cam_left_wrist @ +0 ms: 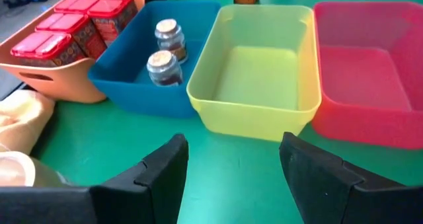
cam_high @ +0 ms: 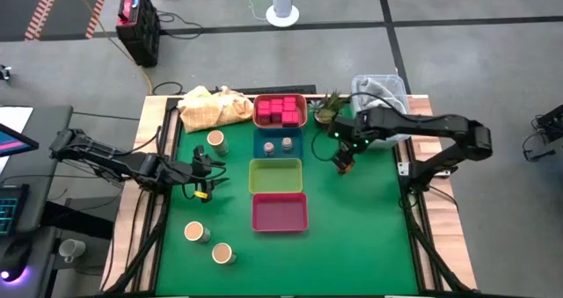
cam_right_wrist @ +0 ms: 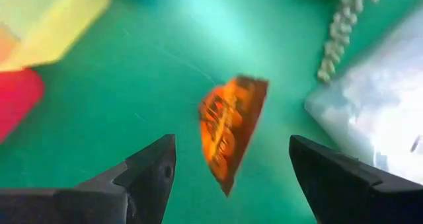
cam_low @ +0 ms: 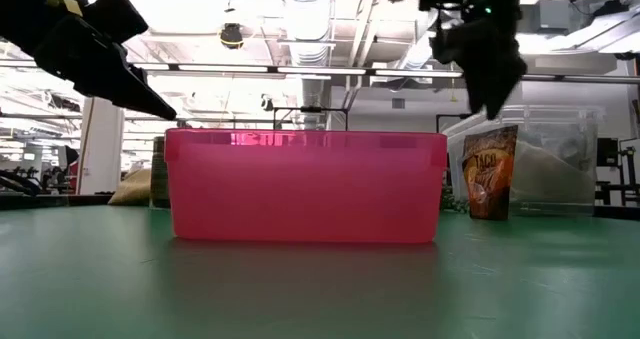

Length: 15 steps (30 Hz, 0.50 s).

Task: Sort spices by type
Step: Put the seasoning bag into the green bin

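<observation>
The orange-brown crinkly packet stands upright on its bottom edge on the green mat, in front of a clear tub. My right gripper hovers open just above it, touching nothing. Several pink-red cubes fill the orange tray. Two grey shaker jars stand in the blue tray. Three tan-topped jars stand on the mat's left side. My left gripper is open above the mat, left of the yellow tray.
The yellow tray and red tray hold nothing. A yellow cloth lies at the far left, with a small plant and the clear plastic tub at the far right. Bare mat lies right of the trays.
</observation>
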{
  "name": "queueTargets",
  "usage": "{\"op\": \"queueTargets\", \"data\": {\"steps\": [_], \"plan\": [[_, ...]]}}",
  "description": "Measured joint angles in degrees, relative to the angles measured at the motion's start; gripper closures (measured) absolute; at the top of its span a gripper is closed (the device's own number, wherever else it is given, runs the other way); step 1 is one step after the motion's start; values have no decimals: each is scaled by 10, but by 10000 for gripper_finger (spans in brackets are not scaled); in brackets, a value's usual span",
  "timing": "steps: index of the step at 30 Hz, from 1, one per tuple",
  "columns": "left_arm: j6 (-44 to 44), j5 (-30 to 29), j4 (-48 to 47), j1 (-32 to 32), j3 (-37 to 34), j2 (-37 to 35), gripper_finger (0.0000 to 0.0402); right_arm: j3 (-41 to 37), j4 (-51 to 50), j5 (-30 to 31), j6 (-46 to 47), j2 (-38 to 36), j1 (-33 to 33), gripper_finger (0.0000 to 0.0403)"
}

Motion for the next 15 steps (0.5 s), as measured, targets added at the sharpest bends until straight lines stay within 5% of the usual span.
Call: {"op": "queueTargets", "data": {"steps": [9,15], "plan": [[-2,1,5,0,0,0,175,-69,39,5,8,20,4,101],[-3,4,4,0,0,0,175,-75,54,10,-21,53,11,189]]}}
